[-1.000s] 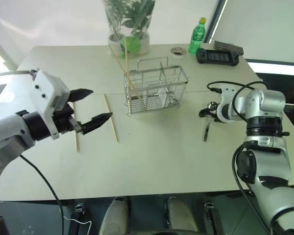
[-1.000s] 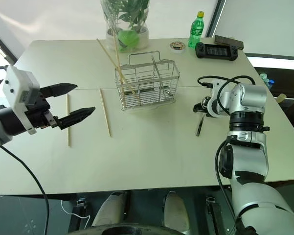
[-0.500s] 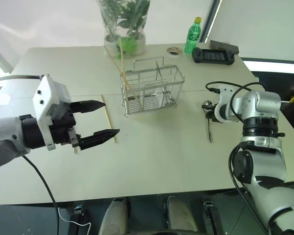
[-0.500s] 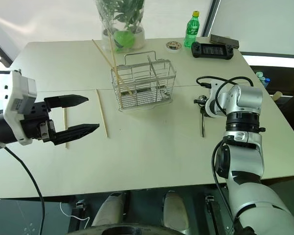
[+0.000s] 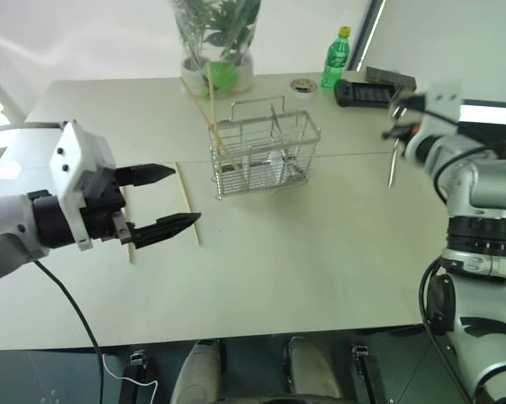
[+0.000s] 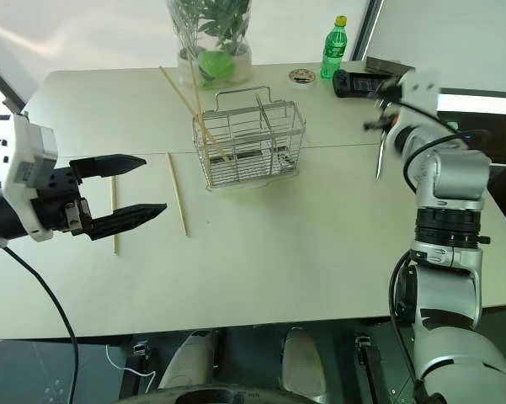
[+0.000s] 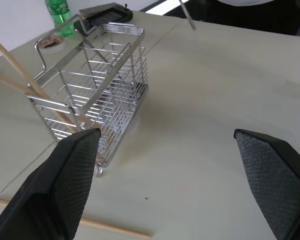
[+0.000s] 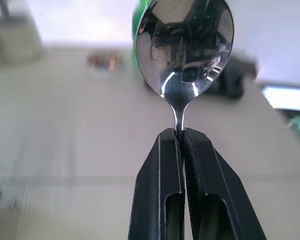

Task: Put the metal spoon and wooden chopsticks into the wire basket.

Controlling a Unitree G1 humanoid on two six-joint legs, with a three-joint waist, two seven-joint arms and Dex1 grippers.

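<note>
My right gripper point(image 8: 181, 135) is shut on the neck of the metal spoon point(image 8: 184, 45), held in the air over the table's right side. The spoon's thin handle point(image 5: 392, 164) hangs down below the gripper point(image 5: 396, 128). The wire basket point(image 5: 265, 156) stands mid-table with two wooden chopsticks point(image 6: 185, 97) leaning in its left end. Two more chopsticks lie on the table left of it, one point(image 5: 188, 210) free and one point(image 6: 114, 215) partly behind my left gripper point(image 5: 185, 195). That gripper hovers open and empty, pointing toward the basket point(image 7: 90, 90).
A glass vase with a green plant point(image 5: 215, 50) stands behind the basket. At the back right are a green bottle point(image 5: 338, 59), a small round object point(image 5: 303, 85) and a black controller point(image 5: 366, 93). The table's right edge point(image 5: 488, 303) runs close under my right arm.
My right gripper has shut on the spoon and lifted it off the table, high up and toward the back right. The left gripper has stayed about where it was, still open.
</note>
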